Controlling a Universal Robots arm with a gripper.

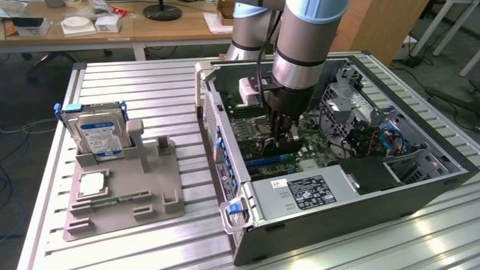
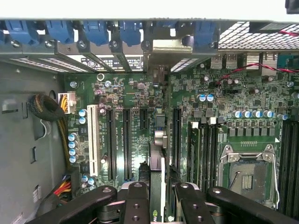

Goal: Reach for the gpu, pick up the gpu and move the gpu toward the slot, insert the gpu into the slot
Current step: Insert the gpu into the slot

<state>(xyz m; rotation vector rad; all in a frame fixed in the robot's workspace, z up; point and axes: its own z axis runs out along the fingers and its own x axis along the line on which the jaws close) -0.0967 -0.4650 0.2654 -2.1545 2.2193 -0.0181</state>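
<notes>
**Card held edge-down over the motherboard, close to its slot**

The tool (image 2: pixel 158 198) is seen low inside the open computer case (image 1: pixel 420 185), its fingers (image 2: pixel 135 203) closed narrowly on the gpu (image 2: pixel 158 144). In the wrist view the card is seen edge-on, running from between the fingers toward the rear wall of the case, where its silver bracket (image 2: pixel 166 46) is lined up with the row of blue-clipped expansion openings (image 2: pixel 88 30). The card is judged to be either just above or already starting into the slot (image 2: pixel 176 135) area among the long black connectors; whether its edge contacts are seated cannot be told.

The insertion step is judged to be in hand. For it to be done well, the card should be kept upright and parallel to the connector, so that the whole contact edge is met at once and no corner is driven in first. The bracket should be guided into its rear opening without being caught on the case wall. Pressure is best applied straight down along the card's plane, and slowly, since the nearby capacitors (image 2: pixel 205 98) and the open CPU socket (image 2: pixel 245 170) could be damaged by a sideways slip.

In the exterior view, a hard drive (image 1: pixel 96 132) is left standing in a grey fixture (image 1: pixel 123 197) on the worktop (image 1: pixel 150 84), well apart from the case.
</notes>
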